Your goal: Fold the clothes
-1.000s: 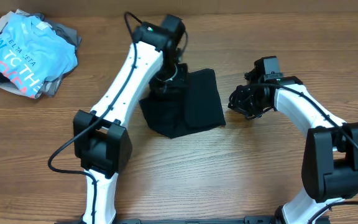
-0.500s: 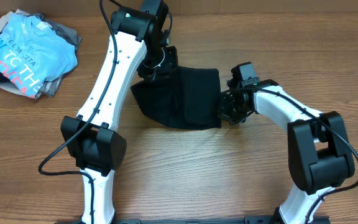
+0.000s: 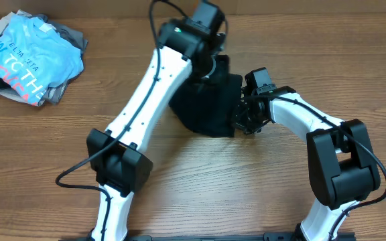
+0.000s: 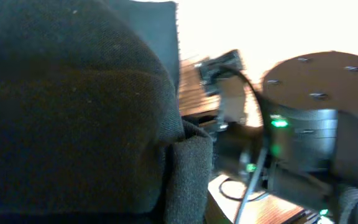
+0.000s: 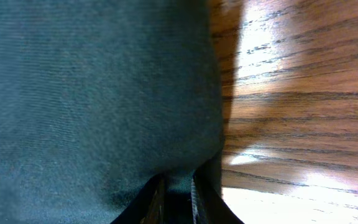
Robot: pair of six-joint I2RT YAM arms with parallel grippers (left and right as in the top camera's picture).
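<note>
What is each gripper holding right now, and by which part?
The right gripper pinches the black T-shirt at its right edge. The left gripper holds the shirt's far edge, lifted off the table.

a brown wood-grain table fills the overhead view; bright light glares on its grain in the right wrist view.

Light blue T-shirt atop grey garments, far-left on wooden table.

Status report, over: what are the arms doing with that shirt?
Right gripper pinching black T-shirt, right side. Left gripper holding its far edge up. Light blue T-shirt well aside, nothing blocking.
</note>
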